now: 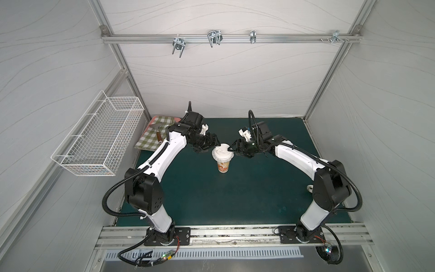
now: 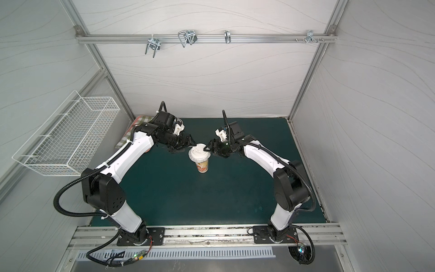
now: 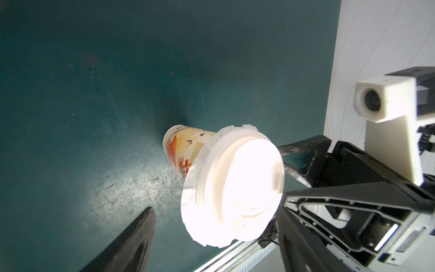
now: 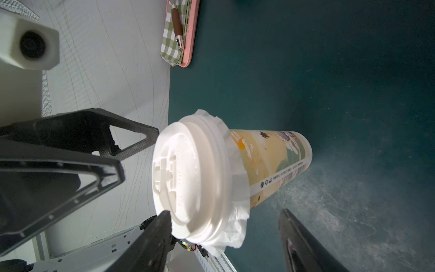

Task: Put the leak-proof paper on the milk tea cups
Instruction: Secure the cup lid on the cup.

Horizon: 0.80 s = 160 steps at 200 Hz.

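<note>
The milk tea cup (image 1: pixel 222 167) (image 2: pixel 203 166) stands upright mid-mat, printed orange and cream. A white domed lid (image 1: pixel 222 153) (image 4: pixel 195 179) sits on its mouth. The leak-proof paper (image 4: pixel 237 221) (image 3: pixel 190 188) lies under the lid, and its crinkled edge hangs out around the rim. My left gripper (image 1: pixel 209 147) (image 3: pixel 211 235) is open at the lid's left side. From the opposite side my right gripper (image 1: pixel 233 150) (image 4: pixel 226 240) is open too, with one finger (image 4: pixel 153 242) by the lid's top edge and the other beside the cup wall (image 4: pixel 270 160). Neither clamps anything.
A pink tray (image 4: pixel 189 35) with a green checked cloth (image 1: pixel 150 139) and a brown-handled tool lies at the mat's rear left, behind my left arm. A white wire basket (image 1: pixel 101 139) hangs on the left wall. Metal hooks (image 1: pixel 214 37) hang from the rail above.
</note>
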Motion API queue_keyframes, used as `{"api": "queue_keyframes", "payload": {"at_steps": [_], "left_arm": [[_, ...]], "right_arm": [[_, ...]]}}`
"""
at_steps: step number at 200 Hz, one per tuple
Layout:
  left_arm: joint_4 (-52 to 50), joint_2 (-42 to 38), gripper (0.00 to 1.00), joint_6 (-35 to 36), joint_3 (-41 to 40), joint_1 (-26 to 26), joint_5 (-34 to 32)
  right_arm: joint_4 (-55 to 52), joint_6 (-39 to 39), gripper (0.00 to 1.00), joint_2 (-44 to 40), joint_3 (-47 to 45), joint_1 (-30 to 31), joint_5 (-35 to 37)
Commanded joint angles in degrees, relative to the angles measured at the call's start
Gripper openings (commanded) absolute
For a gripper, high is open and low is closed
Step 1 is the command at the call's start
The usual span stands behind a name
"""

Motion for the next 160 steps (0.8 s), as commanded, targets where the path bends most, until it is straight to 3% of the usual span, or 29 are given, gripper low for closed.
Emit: {"api": "queue_keyframes", "payload": {"at_steps": [1,84,160], "left_arm": [[1.19,0.38,0.82,1.28,-0.75,0.11,-0.08],[2.28,0.14,0.81,1.39,-3.32,-0.73,-0.01],[2.64,-0.52,0.81,1.19,-4.65,-1.26,-0.17]], "right_arm": [[-0.65,-0.49,0.73,1.06,1.18,0.56,-0.93],[-0.38,-1.57,0.67,1.16,-1.06,0.71,-1.18],[-0.43,-2.12,0.67,0.82,-2.2,0.89,-1.06]]}}
